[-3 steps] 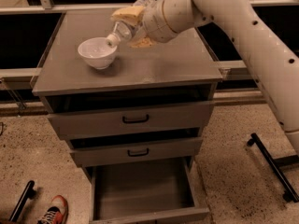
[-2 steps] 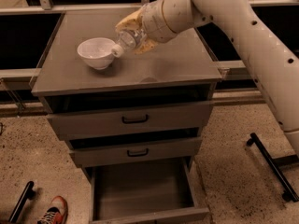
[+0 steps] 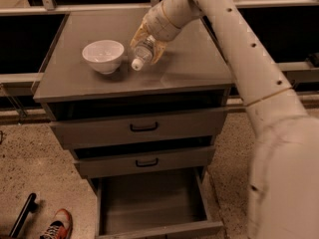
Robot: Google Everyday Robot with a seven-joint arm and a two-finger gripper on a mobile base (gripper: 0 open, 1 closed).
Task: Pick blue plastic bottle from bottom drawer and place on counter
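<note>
Clamped tight in gripper (image 3: 149,45): clear blue plastic bottle (image 3: 141,55), white cap tilted down, just right of white bowl (image 3: 103,55). Label mostly hidden; cap possibly touching counter (image 3: 194,63).

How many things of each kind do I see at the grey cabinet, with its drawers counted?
blue plastic bottle: 1, in the gripper, over the counter
white bowl: 1
drawers: 3, the bottom drawer open
Total: 5
</note>
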